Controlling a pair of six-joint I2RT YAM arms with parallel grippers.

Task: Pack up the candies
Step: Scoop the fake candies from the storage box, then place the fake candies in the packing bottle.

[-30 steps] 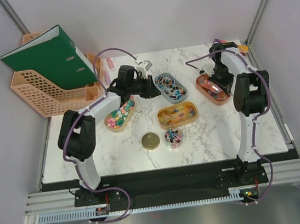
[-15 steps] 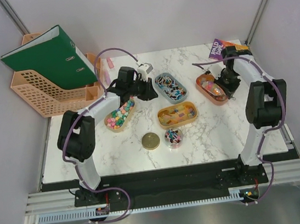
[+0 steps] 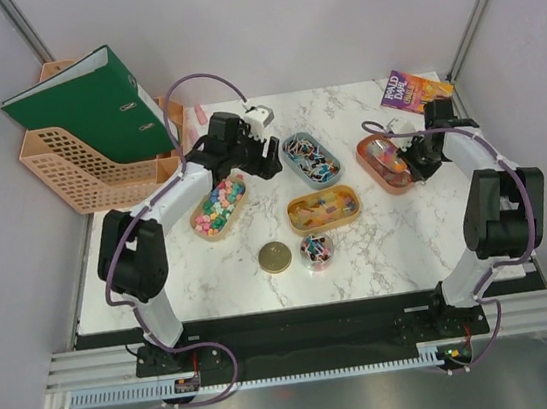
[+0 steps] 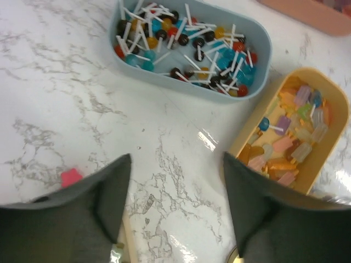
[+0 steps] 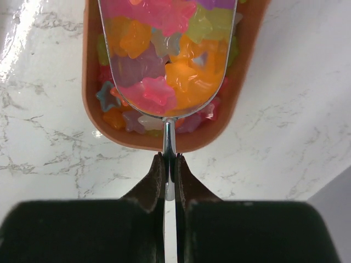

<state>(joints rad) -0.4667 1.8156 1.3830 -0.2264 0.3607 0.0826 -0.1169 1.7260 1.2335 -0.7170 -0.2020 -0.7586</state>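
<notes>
Star-shaped candies (image 5: 143, 90) fill the bowl of a silver scoop (image 5: 169, 138) held over the salmon tray (image 5: 91, 66). My right gripper (image 5: 170, 164) is shut on the scoop's thin handle; in the top view it (image 3: 415, 160) sits at that tray's (image 3: 368, 147) right side. My left gripper (image 4: 176, 183) is open with nothing between its dark fingers (image 4: 109, 189), hovering over bare marble near the blue tray of lollipops (image 4: 192, 44). One pink candy (image 4: 71, 177) lies loose on the table. More mixed candies (image 3: 218, 207) fill the tan tray at the left.
A yellow tray of wrapped sweets (image 3: 324, 209) lies mid-table, with a gold lid (image 3: 274, 257) and a small round jar (image 3: 316, 249) in front of it. A purple book (image 3: 410, 92) lies at the back right. A peach organiser with a green binder (image 3: 89, 108) stands at the left.
My left gripper's jaws have opened and it has drawn back a little. The right arm has swung out to the right, still holding the scoop over the salmon tray.
</notes>
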